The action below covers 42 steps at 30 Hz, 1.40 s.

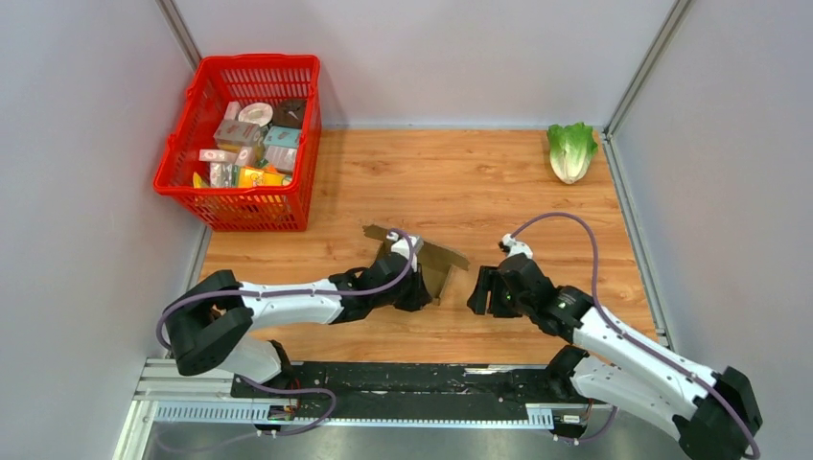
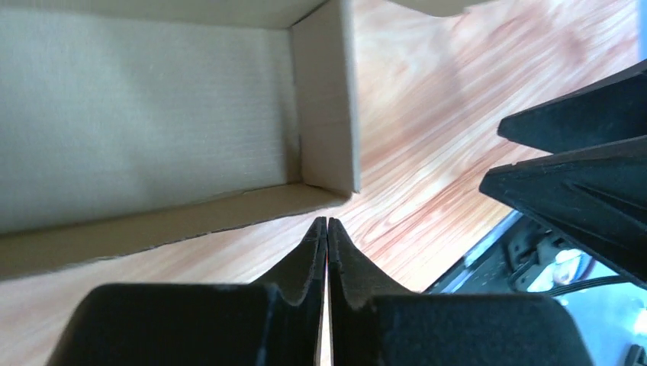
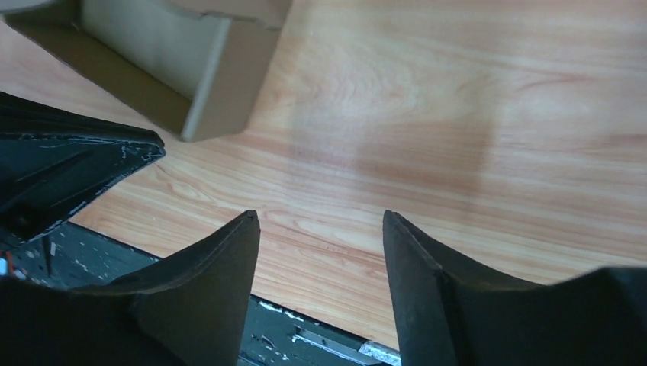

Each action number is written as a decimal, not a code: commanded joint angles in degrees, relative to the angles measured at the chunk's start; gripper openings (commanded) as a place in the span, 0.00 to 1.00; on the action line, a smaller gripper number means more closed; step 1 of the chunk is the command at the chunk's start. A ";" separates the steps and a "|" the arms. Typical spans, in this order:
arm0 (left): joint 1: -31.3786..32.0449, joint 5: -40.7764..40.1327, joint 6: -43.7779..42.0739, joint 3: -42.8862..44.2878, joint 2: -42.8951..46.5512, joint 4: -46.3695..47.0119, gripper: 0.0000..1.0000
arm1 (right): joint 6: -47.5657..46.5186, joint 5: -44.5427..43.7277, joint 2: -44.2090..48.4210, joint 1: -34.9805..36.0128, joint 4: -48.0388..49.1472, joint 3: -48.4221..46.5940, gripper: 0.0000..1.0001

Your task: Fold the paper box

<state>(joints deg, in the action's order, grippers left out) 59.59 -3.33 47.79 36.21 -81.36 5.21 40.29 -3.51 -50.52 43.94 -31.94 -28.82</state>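
Observation:
The paper box [image 1: 429,261] is plain brown cardboard, partly raised with flaps sticking out, in the middle of the wooden table. In the left wrist view its pale inner wall and a corner flap [image 2: 152,114] fill the upper left. My left gripper [image 2: 326,221] is shut with nothing between its tips, which sit just in front of the box's near edge. In the top view this gripper [image 1: 419,287] is at the box's near side. My right gripper [image 3: 320,216] is open over bare wood, to the right of the box [image 3: 191,69]. From above it [image 1: 479,292] stands apart from the cardboard.
A red basket [image 1: 254,62] full of small printed packages stands at the back left. A lettuce [image 1: 571,150] lies at the back right corner. The black mounting rail [image 1: 383,393] runs along the near edge. Grey walls close in both sides.

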 commanded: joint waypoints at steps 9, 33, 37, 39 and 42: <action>-0.09 -7.46 -9.45 -13.44 30.05 -6.66 0.34 | -9.44 -4.23 7.81 -0.88 3.99 -1.68 0.72; -33.31 3.07 -23.08 -6.06 23.10 -5.66 0.73 | -19.46 2.00 -21.71 -8.34 18.15 -18.20 0.61; -33.66 6.75 -27.39 -5.10 21.16 0.40 0.77 | -21.91 2.63 -24.62 -10.10 18.14 -20.66 0.54; -34.19 7.72 -28.28 -4.83 20.19 2.16 0.78 | -22.80 4.98 -25.24 -10.63 18.32 -21.37 0.52; -37.00 11.41 -27.75 -3.43 18.09 3.93 0.78 | -23.94 8.06 -25.15 -12.12 19.37 -20.67 0.47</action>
<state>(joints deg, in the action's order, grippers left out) 25.32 3.16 22.85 29.52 -61.36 2.09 19.53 -0.51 -75.77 33.26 -15.81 -47.70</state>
